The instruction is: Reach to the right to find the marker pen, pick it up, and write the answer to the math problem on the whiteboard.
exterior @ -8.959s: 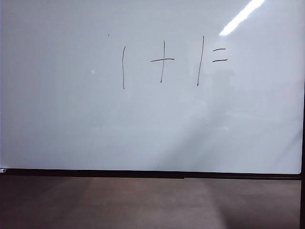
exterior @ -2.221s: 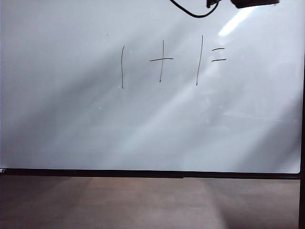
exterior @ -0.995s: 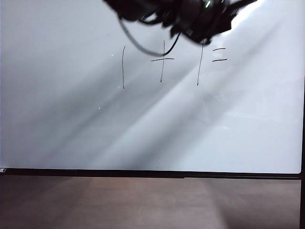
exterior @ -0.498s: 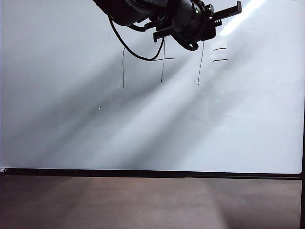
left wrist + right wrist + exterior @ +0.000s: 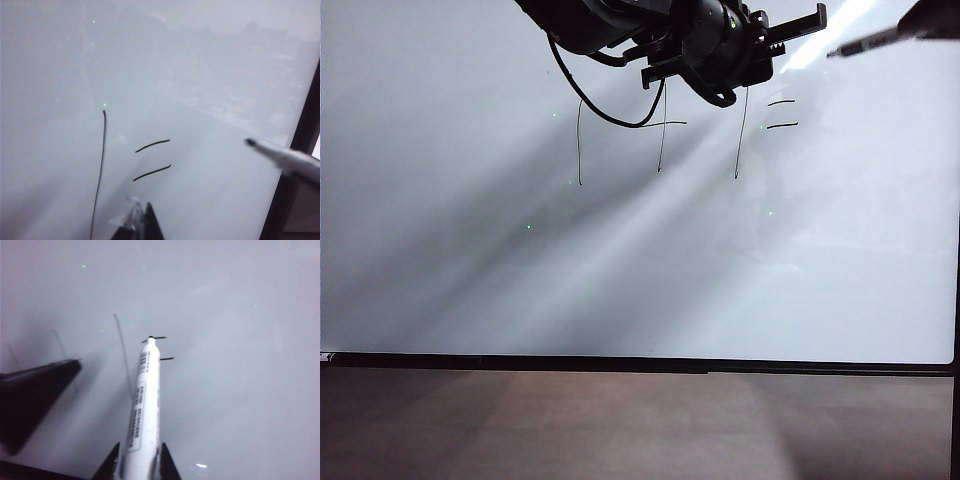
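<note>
The whiteboard [image 5: 620, 280] fills the exterior view. The math problem [image 5: 660, 130] is written in thin black strokes near its top, and its two dashes [image 5: 152, 159] also show in the left wrist view. White board to the right of the dashes is bare; the answer is not in view. My right gripper [image 5: 140, 462] is shut on the marker pen [image 5: 145, 405], whose tip is close to the dashes [image 5: 162, 347]. In the exterior view the marker pen [image 5: 865, 42] comes in from the top right corner. My left gripper [image 5: 142, 220] is shut and empty, hovering over the problem [image 5: 815, 14].
The board's black frame runs along the bottom [image 5: 620, 363] and the right side [image 5: 295, 165]. A brown surface [image 5: 620, 420] lies below it. The bulky left arm with its cable [image 5: 610, 25] hangs across the top of the board. A glare streak [image 5: 840, 20] crosses the corner.
The right arm has brought the marker pen into the top right of the exterior view. The left arm swung in over the problem earlier and has since kept still.
</note>
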`<state>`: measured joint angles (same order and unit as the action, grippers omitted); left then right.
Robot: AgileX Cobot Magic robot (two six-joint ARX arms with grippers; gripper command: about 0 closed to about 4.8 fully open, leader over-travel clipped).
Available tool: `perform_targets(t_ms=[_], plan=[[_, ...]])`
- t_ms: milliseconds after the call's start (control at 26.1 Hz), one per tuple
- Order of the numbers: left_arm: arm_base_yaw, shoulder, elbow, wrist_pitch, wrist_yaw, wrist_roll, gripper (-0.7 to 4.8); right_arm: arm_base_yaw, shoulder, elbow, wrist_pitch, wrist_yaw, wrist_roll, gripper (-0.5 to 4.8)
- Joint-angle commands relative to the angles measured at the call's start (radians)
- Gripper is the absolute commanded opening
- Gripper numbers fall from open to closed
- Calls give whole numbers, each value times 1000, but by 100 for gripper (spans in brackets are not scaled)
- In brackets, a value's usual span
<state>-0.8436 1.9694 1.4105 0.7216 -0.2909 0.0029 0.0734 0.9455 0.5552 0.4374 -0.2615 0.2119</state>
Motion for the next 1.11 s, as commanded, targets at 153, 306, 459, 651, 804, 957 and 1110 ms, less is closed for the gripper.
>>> perform_targets(t_ms=[153, 306, 459, 651, 804, 957, 1110], plan=[[-3, -5, 3, 9, -1, 0, -4, -7, 108, 14, 169, 24, -3, -7], [-3, -5, 3, 5, -1, 0, -4, -9, 173, 54, 177, -2, -12, -7], [-3, -5, 3, -6, -1, 0, -5, -8, 203, 75, 205, -3, -24, -7], [-3, -5, 3, -16, -1, 0, -5, -9, 225, 99, 217, -3, -33, -7], [-3, -5, 3, -19, -1, 0, -5, -8, 258, 138, 189, -11, -33, -7], [-3, -5, 3, -18, -1, 0, -5, -8, 266, 153, 175, -19, -33, -7], [-3, -5, 3, -19, -1, 0, -4, -8, 266, 154, 169, -18, -42, -7]])
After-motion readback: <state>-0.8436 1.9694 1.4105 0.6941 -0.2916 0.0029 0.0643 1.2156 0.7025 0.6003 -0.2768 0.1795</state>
